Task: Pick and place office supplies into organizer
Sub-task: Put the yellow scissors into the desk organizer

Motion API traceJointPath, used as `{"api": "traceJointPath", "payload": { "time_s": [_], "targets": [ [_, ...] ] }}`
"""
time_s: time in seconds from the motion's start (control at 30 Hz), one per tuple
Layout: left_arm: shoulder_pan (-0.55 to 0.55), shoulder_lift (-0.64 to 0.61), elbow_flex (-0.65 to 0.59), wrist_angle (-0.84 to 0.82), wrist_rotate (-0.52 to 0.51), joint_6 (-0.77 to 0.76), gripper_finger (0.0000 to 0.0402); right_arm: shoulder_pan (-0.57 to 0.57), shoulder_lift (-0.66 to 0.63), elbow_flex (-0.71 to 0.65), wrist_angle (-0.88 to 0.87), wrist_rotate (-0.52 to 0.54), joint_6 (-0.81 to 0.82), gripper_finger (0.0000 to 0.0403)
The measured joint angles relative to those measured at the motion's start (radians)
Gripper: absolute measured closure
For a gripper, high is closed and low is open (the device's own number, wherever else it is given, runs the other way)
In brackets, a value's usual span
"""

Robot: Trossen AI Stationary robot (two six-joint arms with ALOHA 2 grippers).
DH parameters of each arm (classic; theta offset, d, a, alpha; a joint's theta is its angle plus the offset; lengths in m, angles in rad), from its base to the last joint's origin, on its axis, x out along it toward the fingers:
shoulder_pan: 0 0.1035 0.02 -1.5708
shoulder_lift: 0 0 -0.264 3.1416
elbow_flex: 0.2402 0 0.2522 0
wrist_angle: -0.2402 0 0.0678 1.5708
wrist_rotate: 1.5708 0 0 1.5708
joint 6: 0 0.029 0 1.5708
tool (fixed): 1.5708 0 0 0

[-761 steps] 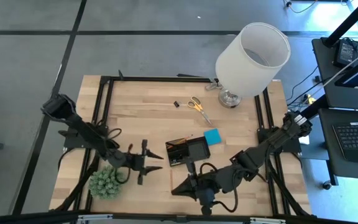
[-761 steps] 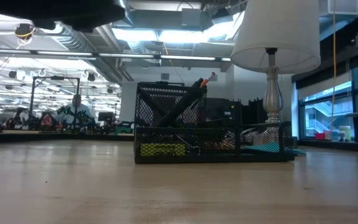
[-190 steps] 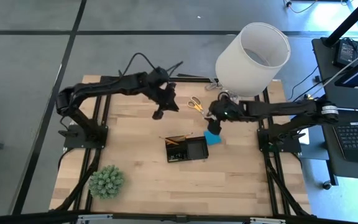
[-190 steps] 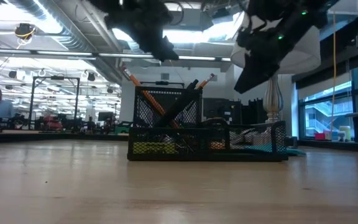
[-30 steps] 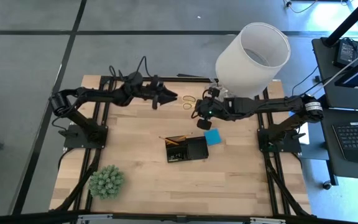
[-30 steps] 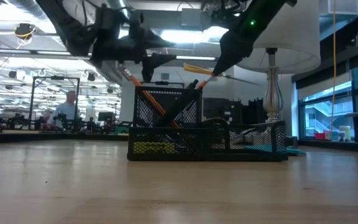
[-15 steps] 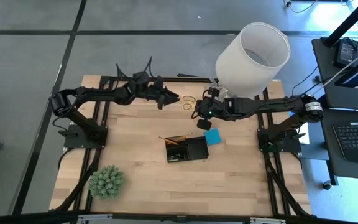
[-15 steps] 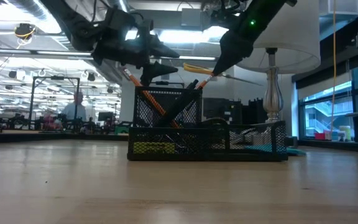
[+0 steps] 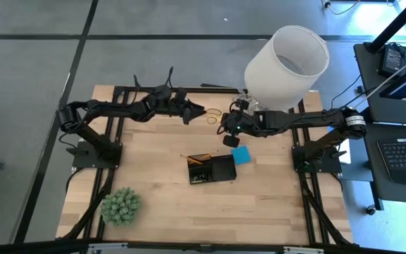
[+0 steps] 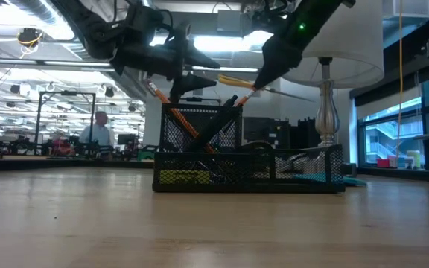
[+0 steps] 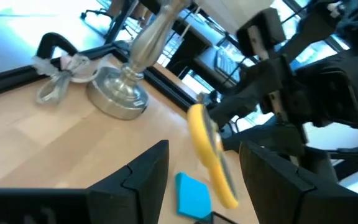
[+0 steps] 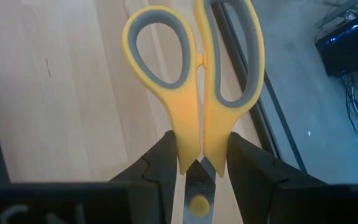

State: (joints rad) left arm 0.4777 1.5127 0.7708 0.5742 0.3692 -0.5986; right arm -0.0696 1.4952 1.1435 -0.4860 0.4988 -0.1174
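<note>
Yellow-handled scissors (image 9: 213, 116) hang in the air above the table's far middle, with my right gripper (image 9: 225, 125) shut on them; their handle rings point at my left arm. My left gripper (image 9: 201, 111) is open just left of the rings. In the left wrist view its fingers (image 11: 148, 177) stand either side of the yellow handles (image 11: 211, 155), and I see no touch. The black mesh organizer (image 9: 230, 176) sits mid-table with orange pencils (image 9: 200, 158) leaning in it. A blue pad (image 9: 241, 155) lies flat beside its far right corner. My right gripper pinches the scissors between its two fingers at the yellow handle shanks (image 12: 191, 140), just past the pivot (image 12: 197, 203). The fingers come slanting down from the table's right and lie along the scissors. The scissors are lifted clear, rings (image 12: 160, 53) ahead of the fingertips, blades (image 10: 289, 93) trailing roughly level.
A large white lamp (image 9: 285, 67) stands at the far right, its metal base (image 11: 120, 93) close behind the scissors. A green spiky plant ball (image 9: 121, 206) sits at the near left corner. Bare wood lies left of and in front of the organizer.
My left gripper has gone a little toward the table's right, closer to the scissors' handles, and its wrist has turned. My right gripper has moved and lifted the scissors off the table.
</note>
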Motion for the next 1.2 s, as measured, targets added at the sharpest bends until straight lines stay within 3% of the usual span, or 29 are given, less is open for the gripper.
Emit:
{"api": "traceJointPath", "payload": {
  "time_s": [0.73, 1.2],
  "targets": [
    [-0.047, 0.017, 0.042, 0.016, -0.069, -0.063, 0.0215, 0.0, 0.0, 0.0, 0.063, -0.002, -0.024, 0.0279],
    [-0.045, 0.09, 0.103, -0.028, -0.053, -0.061, 0.0268, 0.0, 0.0, 0.0, 0.047, -0.002, -0.03, 0.0279]
  ]
}}
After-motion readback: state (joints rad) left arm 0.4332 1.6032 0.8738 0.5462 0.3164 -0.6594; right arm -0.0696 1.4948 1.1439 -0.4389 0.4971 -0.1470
